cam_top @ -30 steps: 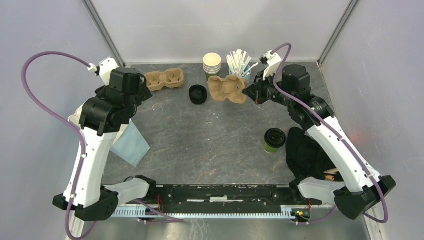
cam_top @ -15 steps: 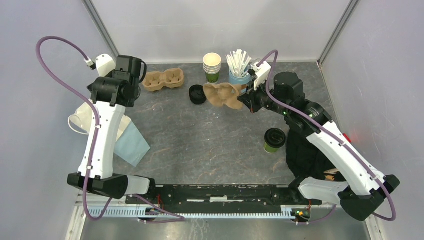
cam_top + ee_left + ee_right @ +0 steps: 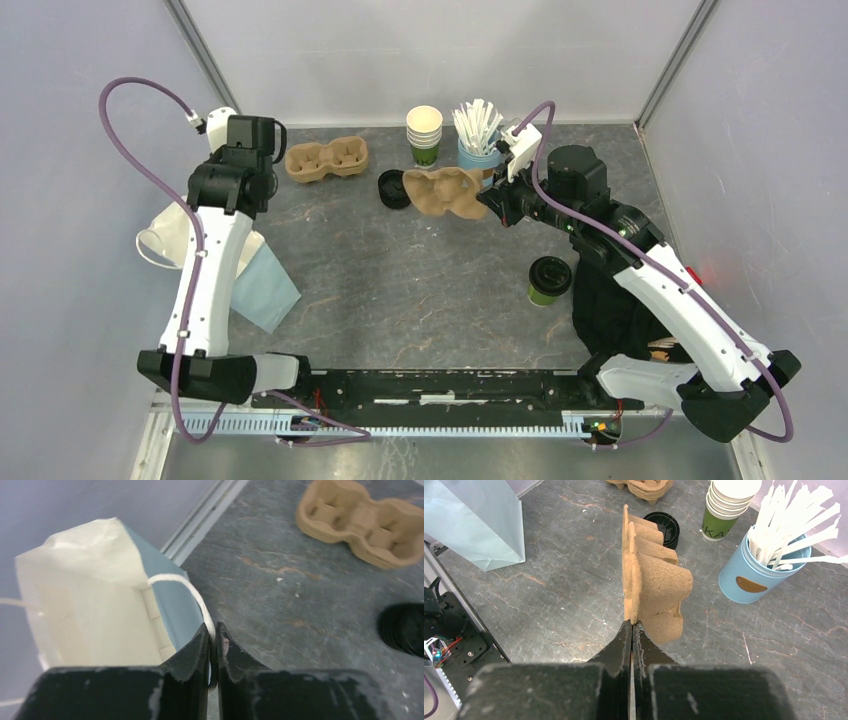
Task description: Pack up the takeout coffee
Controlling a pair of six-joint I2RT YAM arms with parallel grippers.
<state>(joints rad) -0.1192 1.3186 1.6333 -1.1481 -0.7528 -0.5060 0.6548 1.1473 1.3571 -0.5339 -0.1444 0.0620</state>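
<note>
- My left pincer (image 3: 212,630) is squeezed shut on the thin white string handle of the paper bag (image 3: 90,595).
- The bag is white inside and blue outside. Its mouth is open, and it sits at the far left side of the counter (image 3: 420,290), by the wall.
- My right pincer (image 3: 631,625) is pinched tight on the edge of a brown cup holder (image 3: 651,587).
- In my right wrist view, the cup holder stands on its edge with its bumpy cup pockets sticking out to the right.
- From above, the cup holder hides part of the pile of black lids (image 3: 393,188) at the back of the counter.
- The takeout coffee (image 3: 549,279) stands up straight on the right side of the counter with its black lid on.
- The coffee is just beside a black cloth (image 3: 615,305), close to my right arm. No pincer touches it, and it is well apart from the bag.
- A stack of more brown holders (image 3: 327,158) lies at the back left, near my left arm.
- A stack of paper cups (image 3: 424,133) with no lids stands at the back.
- Next to the cups is a blue tin (image 3: 754,575) full of white sticks.
</note>
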